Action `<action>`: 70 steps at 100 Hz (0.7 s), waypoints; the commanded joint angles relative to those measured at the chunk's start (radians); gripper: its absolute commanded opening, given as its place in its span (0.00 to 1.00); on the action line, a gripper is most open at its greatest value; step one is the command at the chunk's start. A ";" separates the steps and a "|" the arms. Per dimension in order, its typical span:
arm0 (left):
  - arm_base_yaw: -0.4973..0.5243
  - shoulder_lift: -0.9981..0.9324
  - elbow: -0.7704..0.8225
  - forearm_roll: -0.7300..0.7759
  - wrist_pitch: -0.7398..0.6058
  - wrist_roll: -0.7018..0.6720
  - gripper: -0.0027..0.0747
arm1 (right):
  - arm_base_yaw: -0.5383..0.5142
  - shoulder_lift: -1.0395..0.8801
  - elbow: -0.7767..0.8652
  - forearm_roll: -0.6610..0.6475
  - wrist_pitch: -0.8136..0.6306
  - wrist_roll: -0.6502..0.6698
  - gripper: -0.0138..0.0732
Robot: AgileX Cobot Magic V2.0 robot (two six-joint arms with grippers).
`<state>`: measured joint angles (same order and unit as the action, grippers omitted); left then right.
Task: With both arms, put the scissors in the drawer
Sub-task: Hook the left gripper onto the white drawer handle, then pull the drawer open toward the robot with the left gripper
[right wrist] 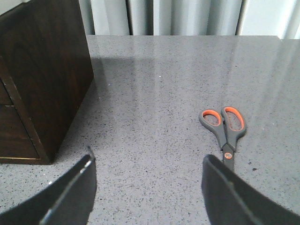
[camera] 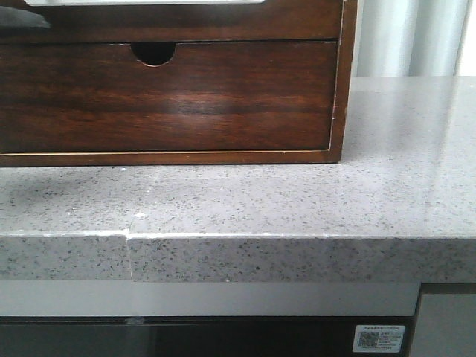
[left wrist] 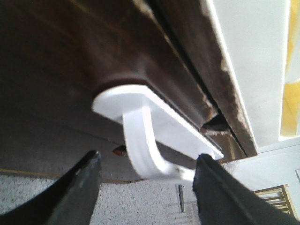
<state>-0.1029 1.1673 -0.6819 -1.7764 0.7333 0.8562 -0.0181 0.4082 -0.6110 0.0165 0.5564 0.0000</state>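
Note:
The scissors (right wrist: pixel 225 129), grey with orange-lined handles, lie flat on the speckled grey counter, handles away from my right gripper. My right gripper (right wrist: pixel 147 164) is open and empty above the counter, with the scissors' pivot just ahead of its right finger. The drawer (left wrist: pixel 56 70) is dark glossy wood with a whitish round-cornered piece (left wrist: pixel 140 101) and a curved white handle (left wrist: pixel 140 145). My left gripper (left wrist: pixel 149 159) is open, a finger on each side of that handle, not closed on it. In the front view only a strip of this drawer (camera: pixel 186 22) shows at the top; only a bit of my left gripper shows there.
Below it is another drawer (camera: pixel 163 97) with a small half-round notch, in the same wooden cabinet (right wrist: pixel 42 70) standing on the counter (camera: pixel 297 201). The counter's front edge (camera: pixel 260 256) is near. Curtains (right wrist: pixel 164 16) hang behind the counter.

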 commanded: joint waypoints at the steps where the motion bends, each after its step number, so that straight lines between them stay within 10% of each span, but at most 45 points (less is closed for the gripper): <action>1: -0.002 0.013 -0.061 -0.091 0.064 0.008 0.51 | -0.006 0.017 -0.036 0.000 -0.083 0.000 0.65; 70: 0.000 0.103 -0.096 -0.089 0.200 0.036 0.23 | -0.006 0.017 -0.036 0.000 -0.083 0.000 0.65</action>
<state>-0.1029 1.2922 -0.7498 -1.7980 0.8588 0.8487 -0.0181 0.4082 -0.6110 0.0172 0.5564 0.0000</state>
